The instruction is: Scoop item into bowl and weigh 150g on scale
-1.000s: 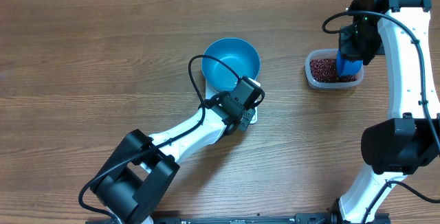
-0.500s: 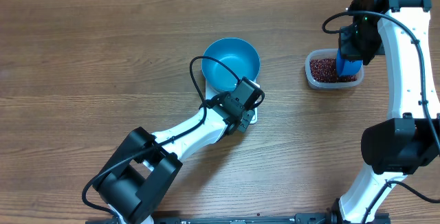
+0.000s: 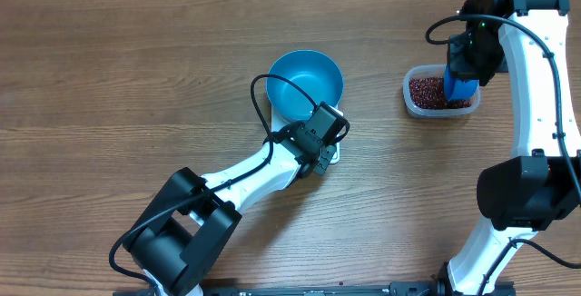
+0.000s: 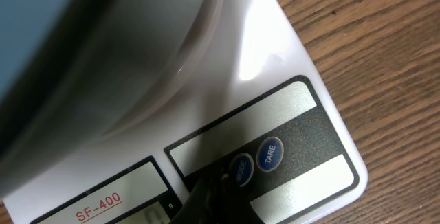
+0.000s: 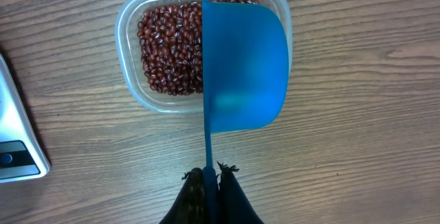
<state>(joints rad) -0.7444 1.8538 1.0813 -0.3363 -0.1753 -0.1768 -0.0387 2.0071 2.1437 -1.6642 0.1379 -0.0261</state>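
Brown wood-grain table point(image 3: 109, 78) filling the view, long horizontal grain, soft even light

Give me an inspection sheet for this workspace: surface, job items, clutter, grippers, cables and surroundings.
Surface: wood-grain table, no spills seen.
Job's things: blue bowl sits on the white scale, no beans seen in it; beans lie in a clear tub; blue scoop is over the tub.
Clutter: nothing seen.
Grippers: left gripper shut, tip at the scale button beside TARE; right gripper shut on the scoop's handle.
Cables: black cable loops off the left arm beside the bowl; second cable loops at the right arm.
Surroundings: nothing seen.
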